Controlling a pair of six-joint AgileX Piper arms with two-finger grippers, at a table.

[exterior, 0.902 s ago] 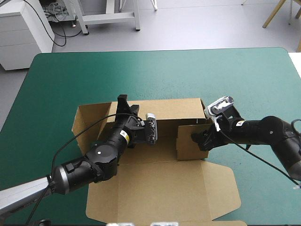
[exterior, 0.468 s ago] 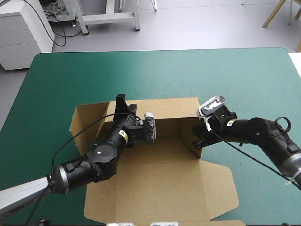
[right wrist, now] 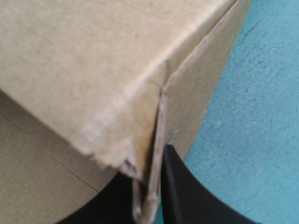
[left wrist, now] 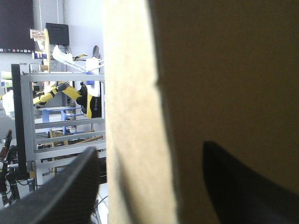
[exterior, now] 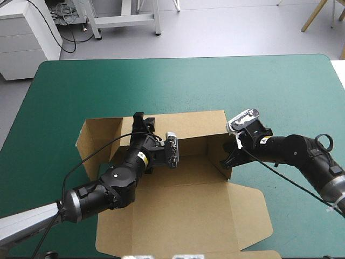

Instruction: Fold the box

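The brown box (exterior: 183,216) lies in the middle of the table, its back wall (exterior: 197,125) raised and its lid flat toward the front edge. My left gripper (exterior: 141,120) straddles the top edge of the back wall near its left end. Its black fingers (left wrist: 65,191) stand apart, open, with the board's edge (left wrist: 131,116) between them. My right gripper (exterior: 227,161) is at the box's right side wall (exterior: 214,147), which stands upright. In the right wrist view that gripper (right wrist: 156,186) is shut on the box, pinching the wall's thin edge (right wrist: 152,154).
The teal-green table (exterior: 161,86) shows bare cover beyond the box and to both sides. The box's left side flap (exterior: 99,137) leans outward toward the table's left edge. The front flaps of the lid reach almost to the near edge.
My left gripper has opened and let go of the back wall. My right gripper has shut on the right side wall, which rose from lying inward to standing upright.
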